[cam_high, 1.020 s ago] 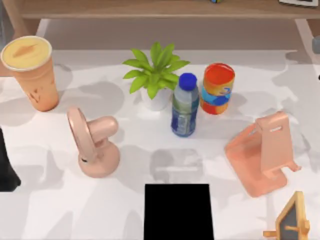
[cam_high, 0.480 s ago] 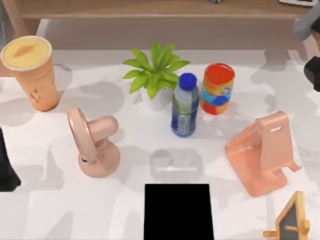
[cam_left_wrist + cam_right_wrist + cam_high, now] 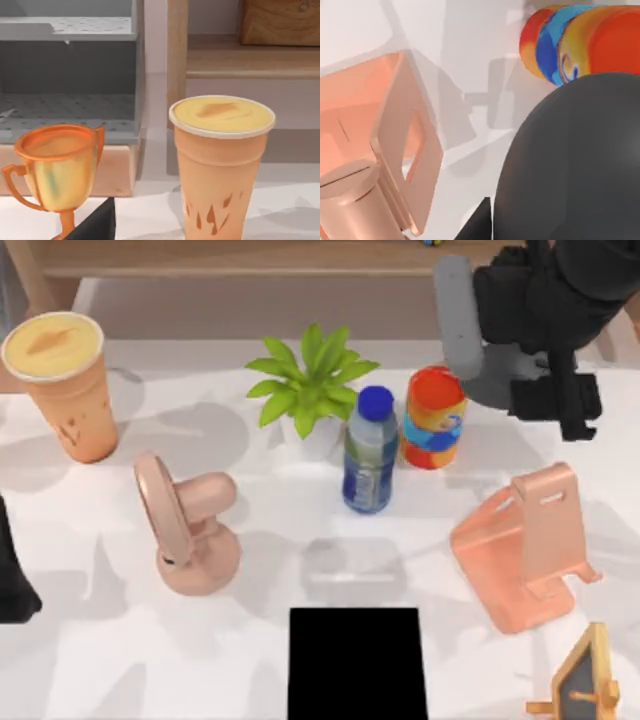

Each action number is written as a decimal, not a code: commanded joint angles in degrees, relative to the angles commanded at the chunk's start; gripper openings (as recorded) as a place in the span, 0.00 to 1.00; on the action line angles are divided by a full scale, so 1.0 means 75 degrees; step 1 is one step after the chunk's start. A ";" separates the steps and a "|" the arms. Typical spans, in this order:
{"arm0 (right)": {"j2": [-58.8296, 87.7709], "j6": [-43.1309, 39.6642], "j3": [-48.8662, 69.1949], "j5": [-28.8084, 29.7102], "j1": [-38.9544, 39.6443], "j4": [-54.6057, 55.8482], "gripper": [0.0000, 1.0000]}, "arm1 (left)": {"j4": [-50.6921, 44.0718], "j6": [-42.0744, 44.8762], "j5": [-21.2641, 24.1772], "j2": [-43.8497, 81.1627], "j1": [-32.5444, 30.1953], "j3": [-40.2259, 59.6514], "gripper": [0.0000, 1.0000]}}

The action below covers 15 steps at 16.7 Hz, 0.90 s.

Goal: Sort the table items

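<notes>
Top view: you had the right tool above the far right of the white worktop, between the striped can and the pink stand; whether it was wide, narrow or loaded I could not tell. The left arm sat parked at the left edge, state likewise untold. The orange cup stood upright in the far left corner, well apart from the pink fan. Hazard, as a judgement: a careless descent could have clipped the can and sent it into the water bottle just beside it. A wooden shelf ran along the far side. Left wrist view: the cup stood beside a trophy; being tall, it could have tipped if pushed high. A grey rack stood behind. Right wrist view: stand, can, and a dark rounded body up close, unidentified.
</notes>
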 joint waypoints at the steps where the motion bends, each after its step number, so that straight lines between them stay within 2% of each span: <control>1: 0.0003 -0.0670 -0.0119 -0.0020 0.0407 0.0081 0.00 | 0.0000 0.0000 0.0000 0.0000 0.0000 0.0000 1.00; 6: 0.0553 -0.4249 -0.1080 -0.0184 0.2268 0.0627 0.00 | 0.0000 0.0000 0.0000 0.0000 0.0000 0.0000 1.00; 9: 0.1090 -0.5990 -0.1787 -0.0271 0.3068 0.1019 0.00 | 0.0000 0.0000 0.0000 0.0000 0.0000 0.0000 1.00; 12: 0.1486 -0.7034 -0.2319 -0.0334 0.3582 0.1329 0.00 | 0.0000 0.0000 0.0000 0.0000 0.0000 0.0000 1.00; 15: 0.1607 -0.7344 -0.2487 -0.0358 0.3751 0.1436 0.00 | 0.0000 0.0000 0.0000 0.0000 0.0000 0.0000 1.00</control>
